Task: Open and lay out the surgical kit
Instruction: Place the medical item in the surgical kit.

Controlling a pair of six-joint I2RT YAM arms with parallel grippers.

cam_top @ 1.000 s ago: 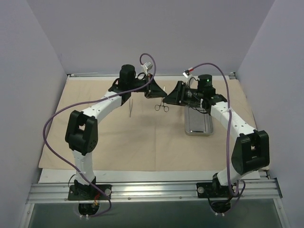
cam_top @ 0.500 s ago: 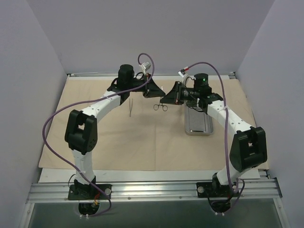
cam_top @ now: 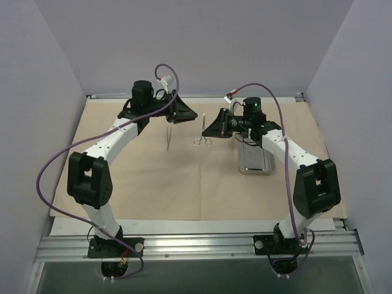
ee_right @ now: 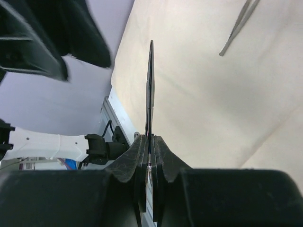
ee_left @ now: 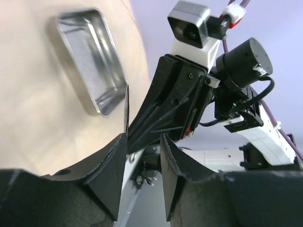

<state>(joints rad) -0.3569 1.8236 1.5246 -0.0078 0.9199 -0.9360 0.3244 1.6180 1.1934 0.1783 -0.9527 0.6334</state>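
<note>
In the top view, the beige cloth wrap [cam_top: 184,184] is lying spread flat over the table, with the steel tray [cam_top: 256,160] resting on its right side. The right gripper [cam_top: 207,130] is holding one scissor-like instrument [cam_top: 203,121] near the middle, ring handles pointing toward the arms. The second instrument [cam_top: 167,139] is lying on the cloth to the left, well apart from the tray. The left gripper [cam_top: 192,114] is hovering just beside the held instrument, carrying nothing.

In the left wrist view, its fingers [ee_left: 106,165] are standing apart with nothing between them, and the right gripper is filling the gap close ahead.

In the right wrist view, the fingers are pressing together on the instrument, which is showing edge-on as a thin sliver, seemingly raised off the cloth.

The likeliest trouble is slippage: so narrow a hold could be letting the steel twist or drop, and a release from height might send it skidding toward the other instrument. With both grippers so close, one could also be knocking the other.
</note>
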